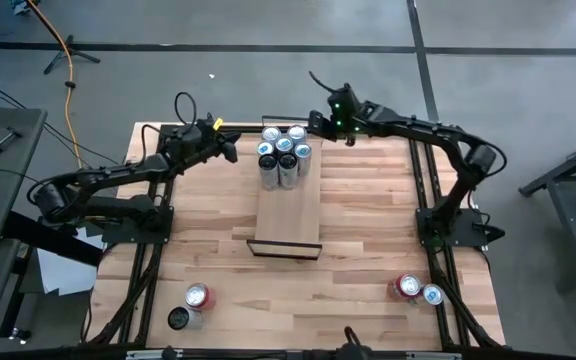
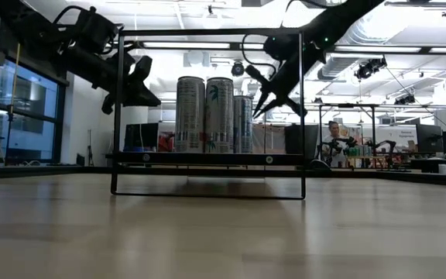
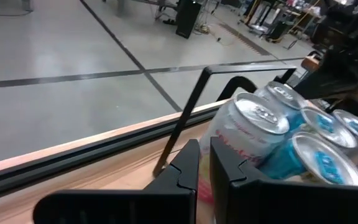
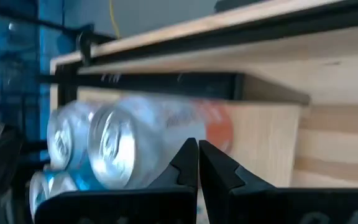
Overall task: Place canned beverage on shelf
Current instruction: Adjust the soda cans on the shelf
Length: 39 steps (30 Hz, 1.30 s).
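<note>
Several tall cans (image 1: 284,152) stand upright in a cluster on the far end of the shelf (image 1: 288,210), a narrow light-wood plank with a black frame (image 1: 286,246) at its near end. The cans also show in the low view (image 2: 207,115). My left gripper (image 1: 232,149) is shut and empty, just left of the cluster; the nearest can (image 3: 253,134) shows behind its fingers (image 3: 182,171). My right gripper (image 1: 315,123) is shut, at the cluster's far right side, close to a can (image 4: 135,143). My right gripper's shut fingertips (image 2: 259,111) stand close beside the upper part of the rightmost can (image 2: 242,124), slanting down from the far right. I cannot tell whether they touch it.
Two loose cans lie or stand at the table's near left (image 1: 197,296) (image 1: 179,318), two more at the near right (image 1: 408,287) (image 1: 432,294). The near half of the shelf plank is bare. A person (image 2: 333,136) shows in the room beyond the table.
</note>
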Available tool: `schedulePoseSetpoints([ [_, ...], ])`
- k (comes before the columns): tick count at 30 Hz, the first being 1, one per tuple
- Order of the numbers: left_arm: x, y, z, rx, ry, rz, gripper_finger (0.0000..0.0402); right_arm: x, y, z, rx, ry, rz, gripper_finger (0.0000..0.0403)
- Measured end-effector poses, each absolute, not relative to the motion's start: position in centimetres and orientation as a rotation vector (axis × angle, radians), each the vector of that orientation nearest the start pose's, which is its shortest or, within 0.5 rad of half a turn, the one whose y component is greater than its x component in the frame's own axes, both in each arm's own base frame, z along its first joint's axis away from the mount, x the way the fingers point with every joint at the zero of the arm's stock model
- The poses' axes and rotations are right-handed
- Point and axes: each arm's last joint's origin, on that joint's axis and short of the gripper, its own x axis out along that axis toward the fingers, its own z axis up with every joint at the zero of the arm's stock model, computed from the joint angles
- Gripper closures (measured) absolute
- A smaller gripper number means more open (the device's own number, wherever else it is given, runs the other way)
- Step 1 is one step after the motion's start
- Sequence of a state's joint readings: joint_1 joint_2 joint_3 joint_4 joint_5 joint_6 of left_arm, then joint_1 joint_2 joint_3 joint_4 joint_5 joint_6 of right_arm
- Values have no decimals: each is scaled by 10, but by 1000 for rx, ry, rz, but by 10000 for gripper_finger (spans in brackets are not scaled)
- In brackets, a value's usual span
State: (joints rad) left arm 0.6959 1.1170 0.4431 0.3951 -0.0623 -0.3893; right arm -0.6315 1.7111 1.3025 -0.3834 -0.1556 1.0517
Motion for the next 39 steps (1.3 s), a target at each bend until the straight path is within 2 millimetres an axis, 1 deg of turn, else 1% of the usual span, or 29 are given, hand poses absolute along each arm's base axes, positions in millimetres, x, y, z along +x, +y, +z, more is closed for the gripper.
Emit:
schedulePoseSetpoints([
  [2, 172, 149, 205, -459, 135, 810, 401, 305, -218, 252, 1287, 421, -858, 403],
  [5, 176, 155, 200, -469, 181, 822, 401, 309, -220, 248, 1288, 407, -851, 403],
  [11, 198, 172, 200, -436, 278, 740, 401, 316, -221, 240, 1314, 406, -838, 403],
  [15, 205, 179, 200, -422, 298, 748, 401, 316, -221, 241, 1316, 400, -837, 403],
  [21, 206, 183, 199, -392, 310, 786, 401, 317, -221, 241, 1311, 392, -828, 403],
  [25, 204, 185, 199, -384, 312, 805, 401, 319, -221, 243, 1320, 385, -785, 403],
  [39, 203, 184, 197, -392, 334, 802, 401, 326, -212, 244, 1318, 394, -749, 403],
])
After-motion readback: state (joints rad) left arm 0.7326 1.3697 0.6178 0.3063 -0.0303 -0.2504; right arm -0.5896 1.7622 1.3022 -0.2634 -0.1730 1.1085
